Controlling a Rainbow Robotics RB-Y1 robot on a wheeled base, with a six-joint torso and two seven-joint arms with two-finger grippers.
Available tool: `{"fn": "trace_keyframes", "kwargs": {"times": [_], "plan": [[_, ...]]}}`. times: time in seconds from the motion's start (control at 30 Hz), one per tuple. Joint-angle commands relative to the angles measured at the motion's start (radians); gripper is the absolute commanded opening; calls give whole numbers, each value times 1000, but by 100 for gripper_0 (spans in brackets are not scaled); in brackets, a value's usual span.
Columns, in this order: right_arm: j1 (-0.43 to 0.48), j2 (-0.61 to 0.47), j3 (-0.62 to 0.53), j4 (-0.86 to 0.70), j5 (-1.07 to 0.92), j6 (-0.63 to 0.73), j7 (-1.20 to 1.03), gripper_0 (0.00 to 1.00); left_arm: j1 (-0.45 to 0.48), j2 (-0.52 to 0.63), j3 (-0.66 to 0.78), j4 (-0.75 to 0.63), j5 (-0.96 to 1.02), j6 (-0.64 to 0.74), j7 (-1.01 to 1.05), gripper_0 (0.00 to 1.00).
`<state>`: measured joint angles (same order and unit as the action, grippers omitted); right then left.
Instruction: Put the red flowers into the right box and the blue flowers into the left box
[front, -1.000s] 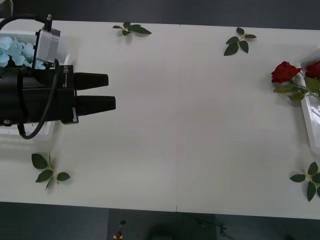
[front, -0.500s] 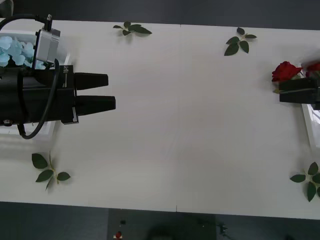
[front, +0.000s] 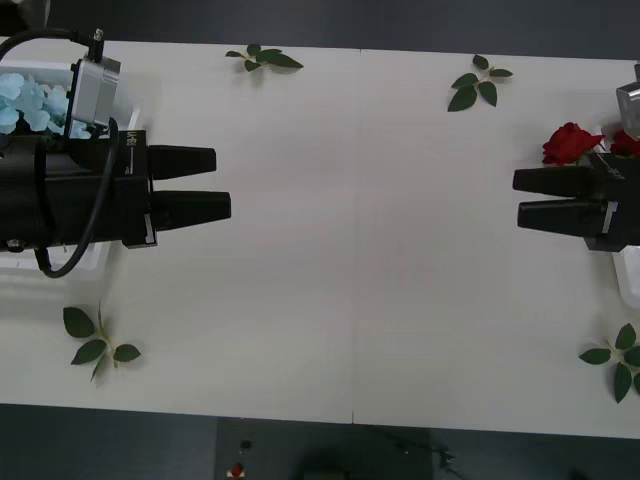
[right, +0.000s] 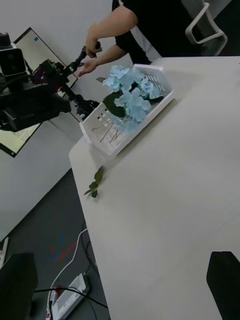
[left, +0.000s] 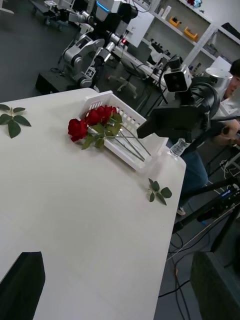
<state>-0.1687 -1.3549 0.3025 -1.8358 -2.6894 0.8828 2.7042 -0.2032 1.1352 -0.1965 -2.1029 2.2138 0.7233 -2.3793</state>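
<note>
Rose (front: 571, 143) overhanging right box (front: 627, 265) rim — just beside right gripper (front: 518, 196), fingers apart, empty; left gripper (front: 222, 183) likewise, far off.

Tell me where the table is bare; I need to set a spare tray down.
The wide middle, between the left claw and the right claw, is bare. Leaf sprigs dot the corners. It is crowded at the left box with the blue flowers, and at the right box with the red flowers.

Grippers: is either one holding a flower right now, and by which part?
Nothing is held. The left gripper is open near the left box; the right gripper is open beside the red flowers, apart from them.
</note>
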Motion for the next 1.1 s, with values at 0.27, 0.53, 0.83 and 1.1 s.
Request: {"fn": "trace_keyframes", "kwargs": {"times": [0.27,0.53,0.83,1.1], "plan": [[-23,99,12,-129,62,-97,1,100,-2,8,3,-6,6,-4,-29,84],[-40,134,14,-175,123,-137,1,100,-2,8,3,-6,6,-4,-29,85],[-60,174,14,-177,129,-130,1,100,-2,8,3,-6,6,-4,-29,85],[-61,189,17,-178,128,-127,1,100,-2,8,3,-6,6,-4,-29,85]]}}
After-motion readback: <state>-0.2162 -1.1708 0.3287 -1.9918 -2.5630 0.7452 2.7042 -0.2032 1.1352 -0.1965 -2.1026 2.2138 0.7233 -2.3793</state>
